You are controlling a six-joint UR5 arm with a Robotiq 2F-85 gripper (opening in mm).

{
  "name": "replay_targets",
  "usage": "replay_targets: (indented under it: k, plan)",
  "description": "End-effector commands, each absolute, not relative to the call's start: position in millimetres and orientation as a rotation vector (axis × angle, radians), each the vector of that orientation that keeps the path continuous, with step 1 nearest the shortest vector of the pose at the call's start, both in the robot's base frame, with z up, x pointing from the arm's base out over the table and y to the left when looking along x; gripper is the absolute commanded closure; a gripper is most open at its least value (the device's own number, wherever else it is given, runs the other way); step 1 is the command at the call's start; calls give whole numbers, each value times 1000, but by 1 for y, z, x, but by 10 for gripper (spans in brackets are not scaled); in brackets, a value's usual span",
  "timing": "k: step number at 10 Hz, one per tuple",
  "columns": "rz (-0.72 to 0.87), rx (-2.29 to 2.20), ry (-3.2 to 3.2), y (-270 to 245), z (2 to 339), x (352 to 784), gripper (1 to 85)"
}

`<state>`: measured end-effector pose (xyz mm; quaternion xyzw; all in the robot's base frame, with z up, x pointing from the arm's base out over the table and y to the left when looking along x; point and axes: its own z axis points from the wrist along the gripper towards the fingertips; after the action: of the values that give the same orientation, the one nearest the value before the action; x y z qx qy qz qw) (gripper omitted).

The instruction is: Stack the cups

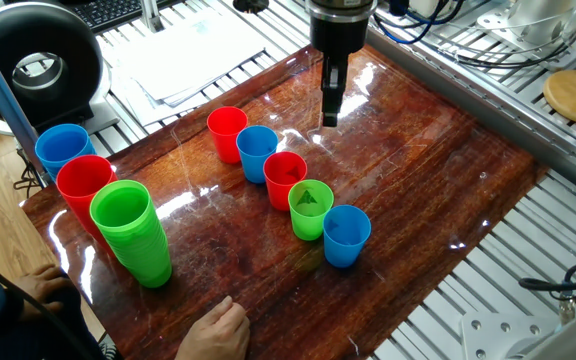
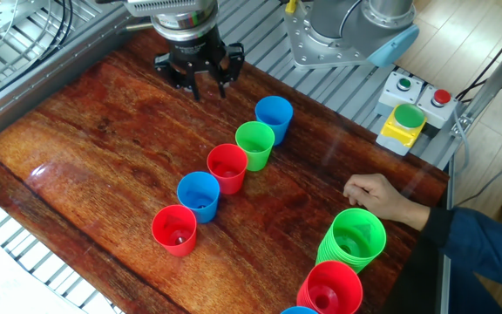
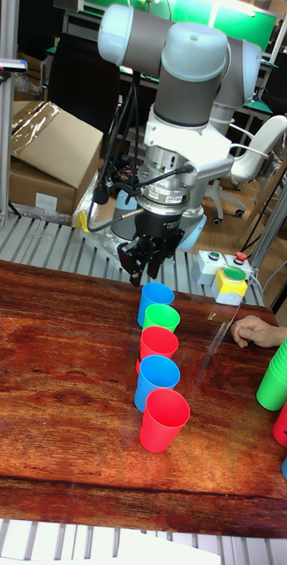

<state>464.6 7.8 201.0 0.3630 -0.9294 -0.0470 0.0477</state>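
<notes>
red-brown table point(image 2: 77, 166) bare beside cups point(image 2: 227, 166), released pincer point(image 2: 206, 85) above far edge

Bright even light, sharp focus, glare on glossy table point(image 1: 388, 90)

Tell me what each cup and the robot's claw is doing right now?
Gripper: open, empty, above the table.
End red cup: upright, not stacked.
Blue cup beside it: upright, not stacked.
Middle red cup: upright, not stacked.
Green cup: upright, not stacked.
End blue cup: upright, not stacked.
</notes>
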Motion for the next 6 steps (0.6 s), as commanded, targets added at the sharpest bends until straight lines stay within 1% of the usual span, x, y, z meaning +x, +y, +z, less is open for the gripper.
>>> replay_targets:
  k: [1,2,4,5,6]
  plan:
    - [-77,1056,-2804,-7,203,457,437]
    - [-68,1055,-2825,-7,202,462,437]
    - [-107,1062,-2829,0,203,460,437]
    - [-134,1027,-2851,6,201,449,433]
    - [-152,995,-2881,16,190,435,430]
